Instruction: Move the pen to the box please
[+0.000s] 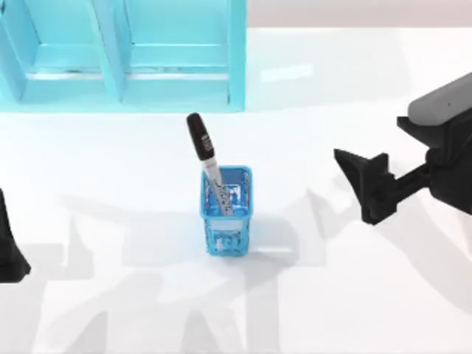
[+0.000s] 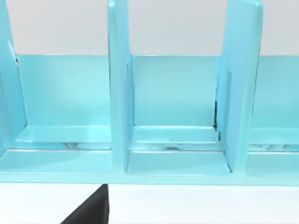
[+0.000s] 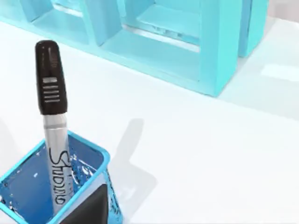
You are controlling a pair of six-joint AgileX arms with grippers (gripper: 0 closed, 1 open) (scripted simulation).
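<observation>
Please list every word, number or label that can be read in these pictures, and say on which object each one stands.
"STUDIO", or close to it: black handwritten-style letters running along the silver-grey barrel of the pen, which stands in the blue mesh cup; the last letters are unclear.
Small white print on the pen's black cap: too small to read.
Turquoise box: no text visible.

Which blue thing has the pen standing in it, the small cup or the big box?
The small blue mesh cup at mid-table: the pen stands in it, unlike the big box at the back.
</observation>
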